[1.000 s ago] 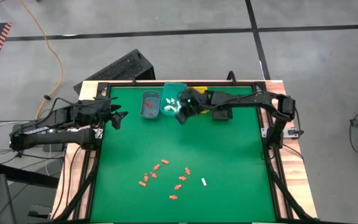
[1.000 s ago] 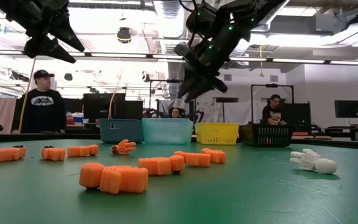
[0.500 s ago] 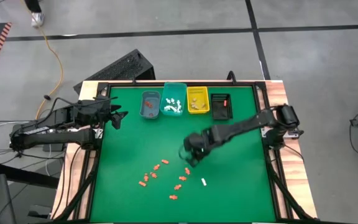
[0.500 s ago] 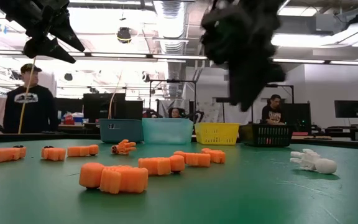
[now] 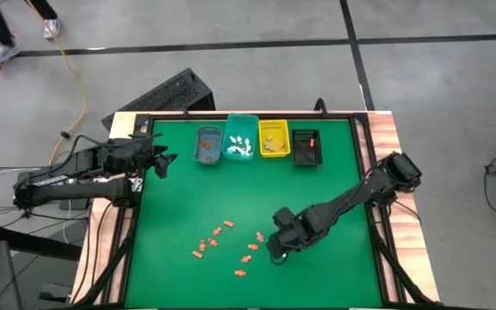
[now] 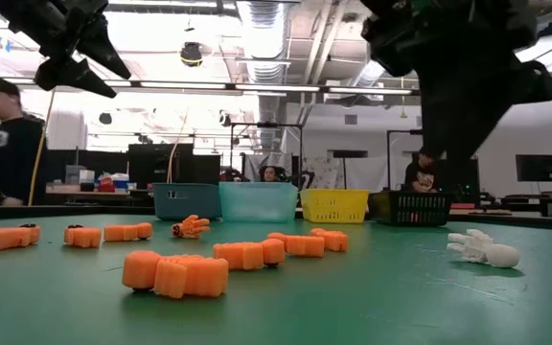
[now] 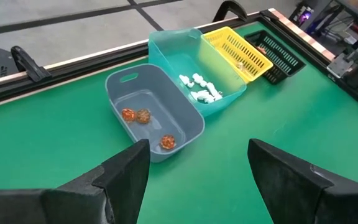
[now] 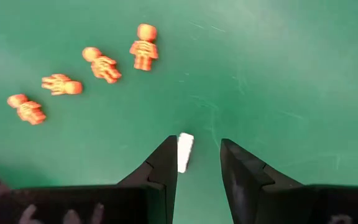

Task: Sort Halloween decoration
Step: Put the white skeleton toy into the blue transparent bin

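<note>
The right gripper [image 8: 196,163] hangs low over the green felt-covered table [image 5: 196,207], its two dark fingers apart, and a small white plastic figurine [image 8: 184,152] lies on the table between the fingertips, closer to one finger; I cannot tell if it touches it. Near this white piece, a loose group of small orange skeleton figurines [image 5: 226,241] lies flat on the table. Well apart from the white piece, at the table's far edge, stand a grey-blue plastic bin [image 7: 154,112] with orange pieces, a teal plastic bin [image 7: 194,62] with white pieces, a yellow mesh basket [image 7: 238,53] and a black mesh basket [image 5: 306,146]. The left gripper [image 5: 164,164] waits beside the grey-blue bin, fingers spread.
</note>
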### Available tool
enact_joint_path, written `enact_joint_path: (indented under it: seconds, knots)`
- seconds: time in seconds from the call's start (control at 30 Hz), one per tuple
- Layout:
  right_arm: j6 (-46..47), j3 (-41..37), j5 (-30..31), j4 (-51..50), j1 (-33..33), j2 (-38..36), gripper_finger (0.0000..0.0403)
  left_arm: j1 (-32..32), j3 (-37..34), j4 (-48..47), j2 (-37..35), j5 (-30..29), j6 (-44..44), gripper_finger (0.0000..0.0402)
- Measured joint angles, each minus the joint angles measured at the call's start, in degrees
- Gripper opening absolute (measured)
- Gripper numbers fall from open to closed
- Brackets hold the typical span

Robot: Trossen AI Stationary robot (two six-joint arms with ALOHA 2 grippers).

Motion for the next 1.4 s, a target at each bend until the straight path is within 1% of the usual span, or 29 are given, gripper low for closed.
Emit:
enact_joint_path:
  seconds: [0.3,0.43,0.53,0.73,0.87,1.03,1.13,1.3,1.4]
  knots:
    - [1.8,-1.0,0.3,1.5,2.5,0.1,0.0118,0.0,0.0,0.0,0.0,2.3,-1.2,0.0261]
    - [1.3,-0.9,0.0,4.0,3.2,2.7,0.0118,0.0,0.0,0.0,0.0,2.3,-1.6,0.0261]
    - [1.1,-0.9,-2.0,6.7,3.7,5.3,0.0118,0.0,0.0,-0.1,0.0,2.3,-1.6,0.0261]
    - [1.6,-0.9,-2.5,6.1,4.7,7.6,0.0118,0.0,0.0,-0.2,0.0,2.0,-1.8,0.0261]
    - [1.6,-0.9,0.3,5.8,4.1,7.6,0.0118,0.0,0.0,-0.2,0.0,2.0,-1.8,0.0261]
    - [0.3,-0.9,0.4,6.7,3.1,8.2,0.0118,0.0,0.0,-0.2,0.0,1.8,-2.0,0.0261]
    - [-0.2,-0.9,0.0,6.9,3.0,9.0,0.0118,0.0,0.0,-0.3,0.0,1.8,-2.0,0.0261]
    - [-0.4,-0.6,-2.4,7.7,3.1,11.0,0.0118,0.0,0.0,-0.5,0.0,1.8,-2.0,0.0261]
    - [0.0,-0.5,-2.7,7.3,3.0,11.1,0.0107,0.0,0.0,-0.7,0.0,1.8,-2.2,0.0261]
